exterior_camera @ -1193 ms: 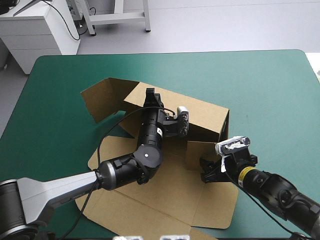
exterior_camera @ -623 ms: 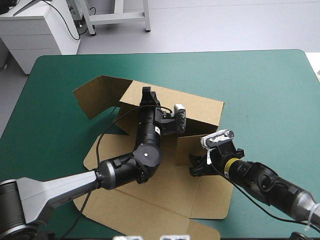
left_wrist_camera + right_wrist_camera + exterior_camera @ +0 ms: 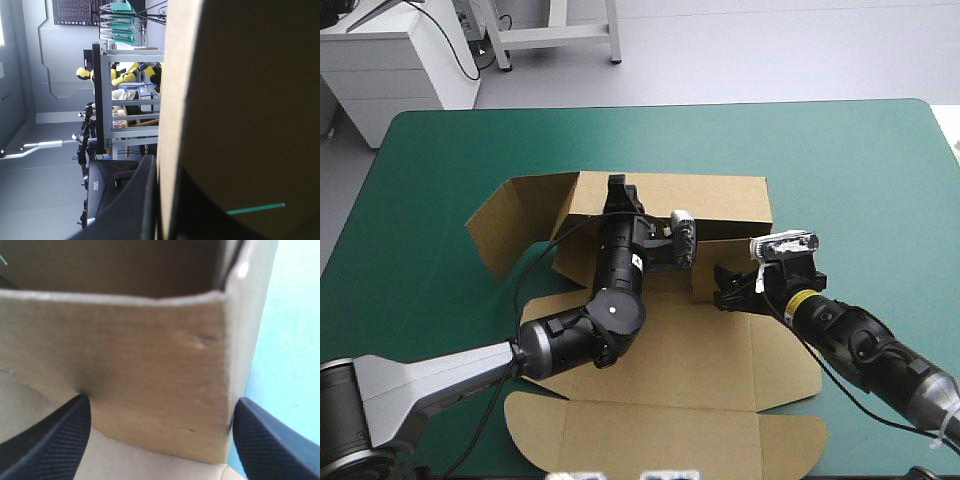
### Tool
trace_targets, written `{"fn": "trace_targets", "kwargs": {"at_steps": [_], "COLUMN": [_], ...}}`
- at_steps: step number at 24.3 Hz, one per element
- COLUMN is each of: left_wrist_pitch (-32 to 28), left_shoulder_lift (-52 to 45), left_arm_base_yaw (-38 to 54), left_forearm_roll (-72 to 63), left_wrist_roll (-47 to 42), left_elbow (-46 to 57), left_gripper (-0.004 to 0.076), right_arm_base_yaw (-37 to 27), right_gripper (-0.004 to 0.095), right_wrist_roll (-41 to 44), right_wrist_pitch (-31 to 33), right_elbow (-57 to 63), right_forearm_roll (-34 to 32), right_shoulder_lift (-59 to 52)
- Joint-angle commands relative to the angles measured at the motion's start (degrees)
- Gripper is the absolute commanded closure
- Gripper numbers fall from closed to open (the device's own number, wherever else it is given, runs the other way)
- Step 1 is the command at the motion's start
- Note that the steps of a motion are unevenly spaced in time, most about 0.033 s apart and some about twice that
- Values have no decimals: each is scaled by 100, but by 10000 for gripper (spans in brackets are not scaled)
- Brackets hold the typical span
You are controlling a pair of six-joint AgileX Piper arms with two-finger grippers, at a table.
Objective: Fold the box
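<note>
Left hand (image 3: 166, 166) clamping shut on raised rear wall (image 3: 720, 195) of box (image 3: 665, 350). Right hand (image 3: 161, 402) spread wide, straddling upright side flap (image 3: 150, 355). Box sitting mid-tabletop (image 3: 840, 150), lid panel (image 3: 660, 435) lying flat toward near edge.

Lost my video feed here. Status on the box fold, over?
Left gripper shut on the box at its rear wall, wall upright. Right gripper open at the raised side flap. Lid panel flat on the teal-green cover. Nothing in the way.
</note>
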Motion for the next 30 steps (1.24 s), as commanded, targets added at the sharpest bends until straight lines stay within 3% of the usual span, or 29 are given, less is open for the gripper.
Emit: {"fn": "trace_targets", "kwargs": {"at_steps": [1, 5, 10, 18, 20, 21, 22, 30], "left_wrist_pitch": [76, 76, 76, 58, 47, 30, 30, -107], "left_shoulder_lift": [-257, -257, -257, -257, -257, -257, -257, -257], "left_arm_base_yaw": [-42, -42, -42, -42, -42, -42, -42, -42], "left_forearm_roll": [350, 350, 350, 350, 350, 350, 350, 350], "left_wrist_roll": [-117, -117, -117, -117, -117, -117, -117, -117], "left_elbow": [-199, -199, -199, -199, -199, -199, -199, -199], "left_gripper": [715, 715, 715, 716, 716, 716, 716, 716], "right_arm_base_yaw": [-43, -43, -43, -121, -121, -149, -148, -148], "right_gripper": [205, 319, 531, 571, 702, 867, 928, 926], "right_wrist_roll": [-71, -522, -1166, -1167, -1157, -1169, -1169, -1169], "right_wrist_pitch": [-666, -696, -953, -1334, -1334, -1346, -1346, -1360], "right_elbow": [-214, -214, -214, -214, -214, -214, -214, -214], "right_forearm_roll": [-96, -96, -96, 107, 124, 124, 124, 214], "right_shoulder_lift": [-130, -130, 69, 547, 547, 547, 547, 547]}}
